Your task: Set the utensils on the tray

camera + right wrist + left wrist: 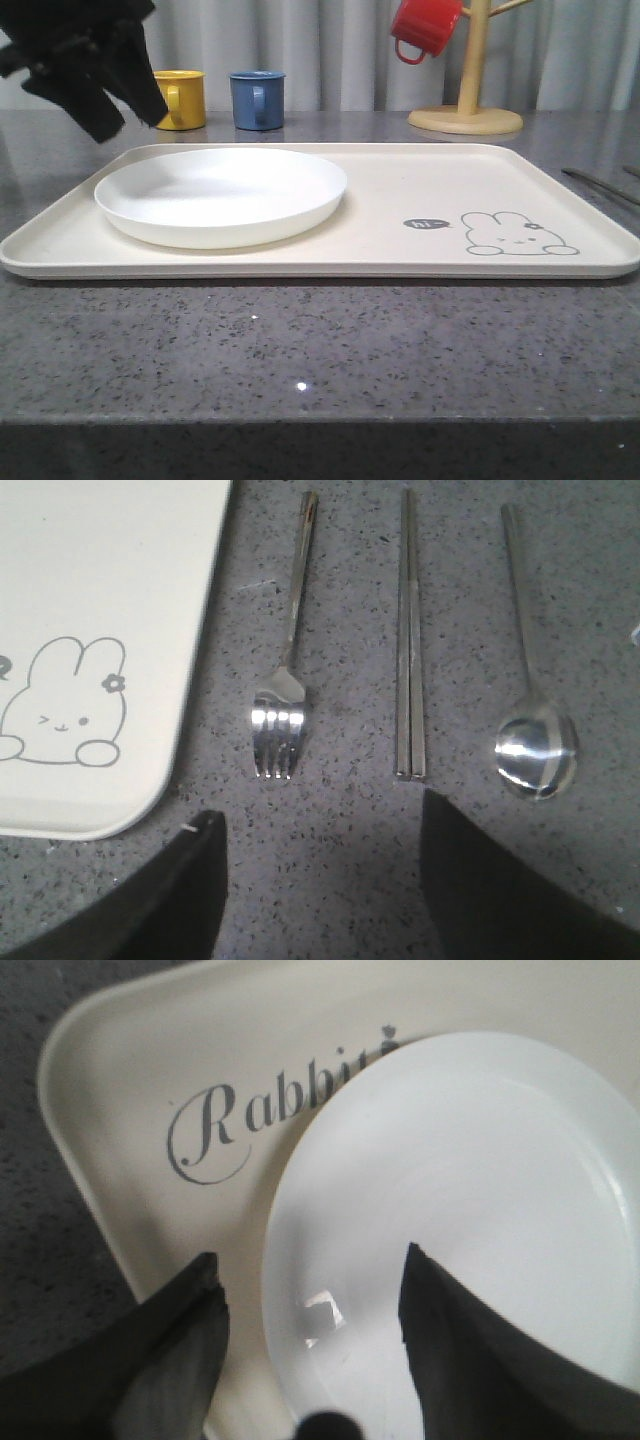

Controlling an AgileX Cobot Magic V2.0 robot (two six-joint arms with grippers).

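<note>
A: Worktop (pixel 300 350), grey speckled stone. Cream tray (pixel 420 180) lies flat on it, long side toward the front camera. Rabbit drawing (pixel 515 235) and "hi" bubble (pixel 427 224) at the tray's near right corner.

B: On the tray?

A: One round white plate (pixel 220 195), on the left half. No cutlery on the tray in any view. "Rabbit" script (pixel 250 1120) is printed beside the plate, partly covered by its rim.

B: Utensils?

A: All off the tray, on bare worktop beside its rabbit end. Right wrist view: fork (pixel 283 680) nearest the tray edge, then chopsticks (pixel 409 640) lying together as a pair, then spoon (pixel 532 680) farthest out. Parallel, spaced apart, none touching. In the front view only thin dark slivers show at the far right.

B: Left claw?

A: Left claw (pixel 310 1310) hangs above the plate's edge, fingers spread wide, nothing between them. Front view shows it raised over the tray's back left corner.

B: Right claw?

A: Right claw (pixel 320 870) sits above the worktop just short of the fork tines and chopstick tips. Released, fingers apart, gripping nothing.

B: Background?

A: Yellow mug (pixel 182 99) and blue mug (pixel 257 99) behind the tray, side by side. Red mug (pixel 425 28) hangs on a wooden mug tree (pixel 470 100), back right.
</note>
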